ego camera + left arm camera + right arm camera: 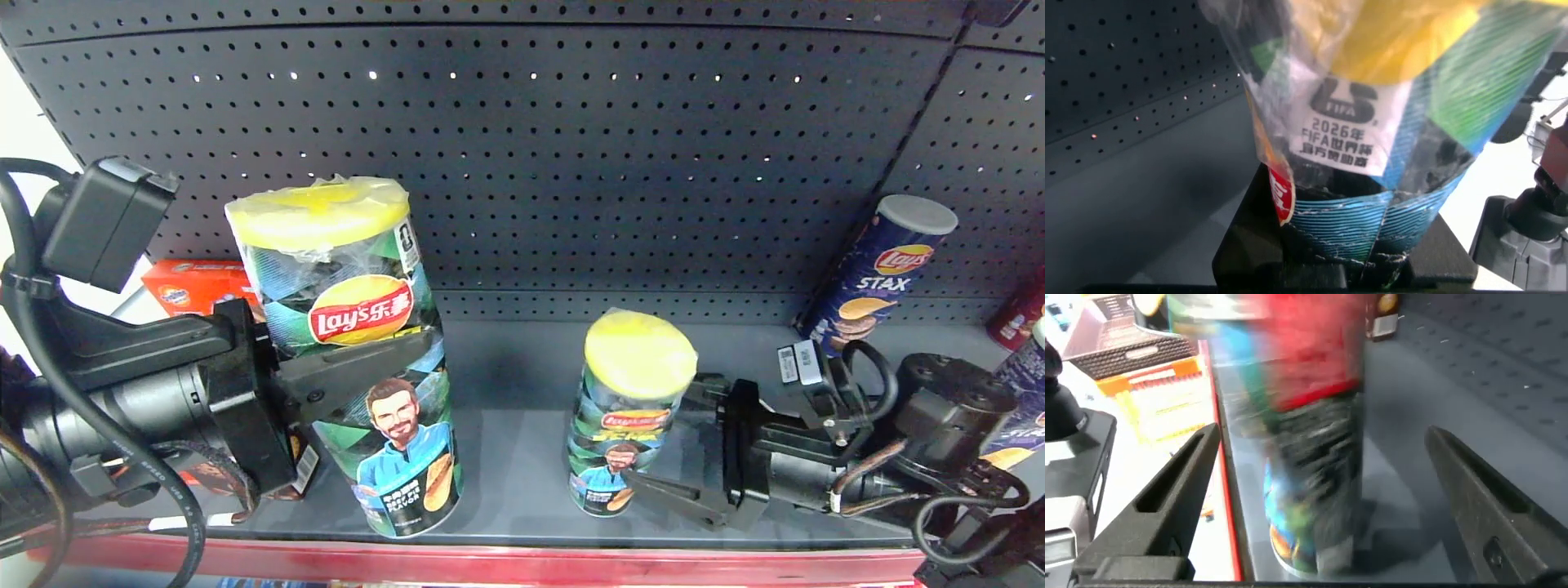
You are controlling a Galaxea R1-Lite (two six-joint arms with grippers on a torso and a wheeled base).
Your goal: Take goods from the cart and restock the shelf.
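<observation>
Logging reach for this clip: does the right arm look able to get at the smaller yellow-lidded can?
Probably yes: the right claw is open on either side of the smaller yellow-lidded can, with nothing in the way.

left gripper point(384, 351) clamped tight, right gripper point(661, 429) spread wide.

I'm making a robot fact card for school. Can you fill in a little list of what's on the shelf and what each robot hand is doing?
Left gripper: shut on the big can, which is upright with a yellow lid, at the shelf's front left
Right gripper: open, one finger on each side of the small can, with gaps
Small can: yellow lid, standing on the shelf
Blue can: back right
Orange box: back left, behind the left arm
Can't tell: whether the big can touches the shelf
</observation>
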